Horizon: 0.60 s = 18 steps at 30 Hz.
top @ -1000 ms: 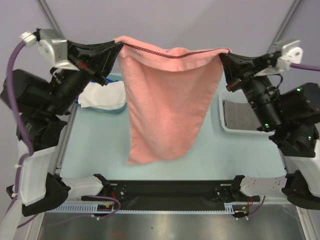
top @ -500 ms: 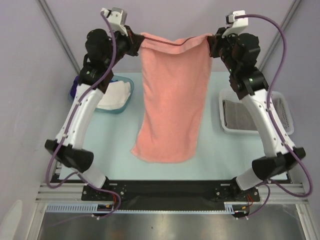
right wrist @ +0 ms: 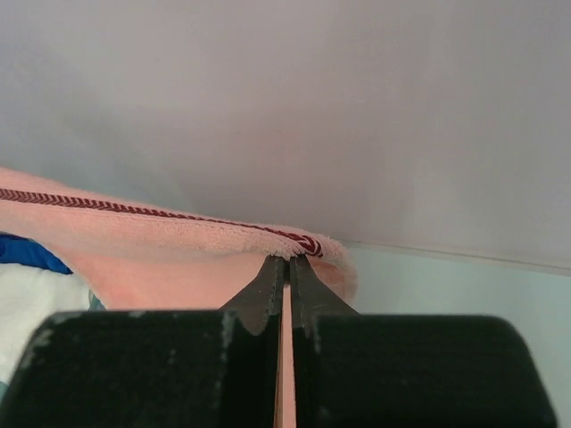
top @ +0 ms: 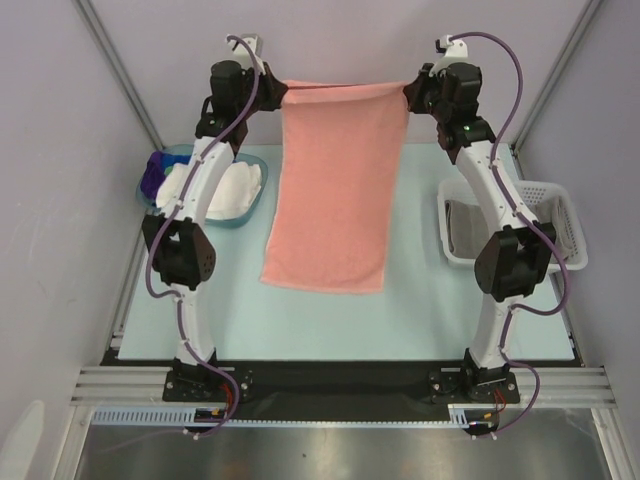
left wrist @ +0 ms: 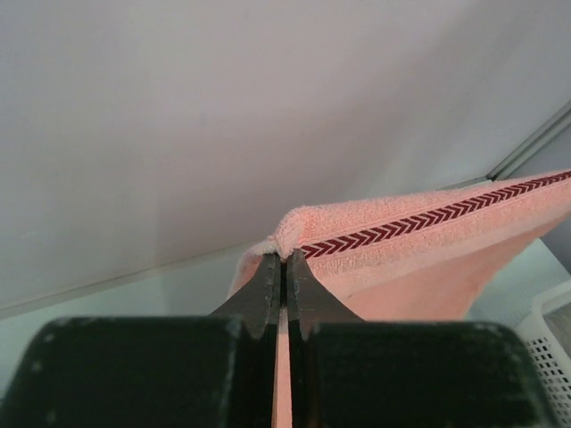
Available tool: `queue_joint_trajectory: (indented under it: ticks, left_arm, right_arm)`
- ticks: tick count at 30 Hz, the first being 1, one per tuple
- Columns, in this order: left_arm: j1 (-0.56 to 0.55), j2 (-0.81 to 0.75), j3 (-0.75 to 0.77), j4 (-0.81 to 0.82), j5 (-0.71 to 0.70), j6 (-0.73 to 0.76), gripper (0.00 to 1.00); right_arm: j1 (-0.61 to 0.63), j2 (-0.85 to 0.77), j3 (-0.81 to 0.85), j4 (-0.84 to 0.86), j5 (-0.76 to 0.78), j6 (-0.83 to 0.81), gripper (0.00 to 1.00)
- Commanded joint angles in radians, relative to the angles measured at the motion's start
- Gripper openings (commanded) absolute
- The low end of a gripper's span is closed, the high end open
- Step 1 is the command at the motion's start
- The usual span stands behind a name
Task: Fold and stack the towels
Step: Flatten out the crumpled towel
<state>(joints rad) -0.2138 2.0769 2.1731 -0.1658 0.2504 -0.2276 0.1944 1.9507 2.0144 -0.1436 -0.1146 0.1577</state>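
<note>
A salmon pink towel (top: 335, 190) is stretched out between both arms at the far side of the table, its lower part draped over the light table top. My left gripper (top: 281, 95) is shut on its far left corner (left wrist: 287, 241), next to a dark red chevron band. My right gripper (top: 408, 95) is shut on the far right corner (right wrist: 303, 245). More towels, white and blue-purple, lie bunched in the translucent blue tub (top: 205, 187) on the left. A grey towel (top: 480, 232) lies in the white mesh basket (top: 560, 215) on the right.
Both arms reach far forward from their bases (top: 340, 385) at the near edge. Grey enclosure walls and slanted frame posts (top: 120, 80) close in the back and sides. Tub and basket flank the spread towel.
Both arms have swung away from the camera toward the far wall, carrying the pink towel with them. Its hanging lower end has come down onto the table and the cloth now lies spread flatter.
</note>
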Motion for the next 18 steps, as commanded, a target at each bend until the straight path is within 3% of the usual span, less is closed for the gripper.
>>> queue_joint_trajectory:
  ticks: [1, 9, 13, 18]
  left_arm:
    - [0.008, -0.005, 0.051, 0.089, 0.018, -0.018, 0.00]
    - [0.017, -0.054, -0.127, 0.129, 0.013, -0.004, 0.00]
    - [0.028, -0.064, -0.165, 0.111, 0.024, -0.018, 0.00]
    - [0.028, -0.152, -0.335, 0.135, 0.044, -0.036, 0.00]
  right_arm:
    - [0.002, -0.010, 0.070, 0.067, -0.007, 0.017, 0.00]
    - [0.017, -0.053, -0.057, 0.013, 0.042, 0.058, 0.00]
    - [0.036, -0.127, -0.213, 0.004, 0.052, 0.080, 0.00]
    - [0.069, -0.193, -0.336, -0.042, 0.061, 0.105, 0.00]
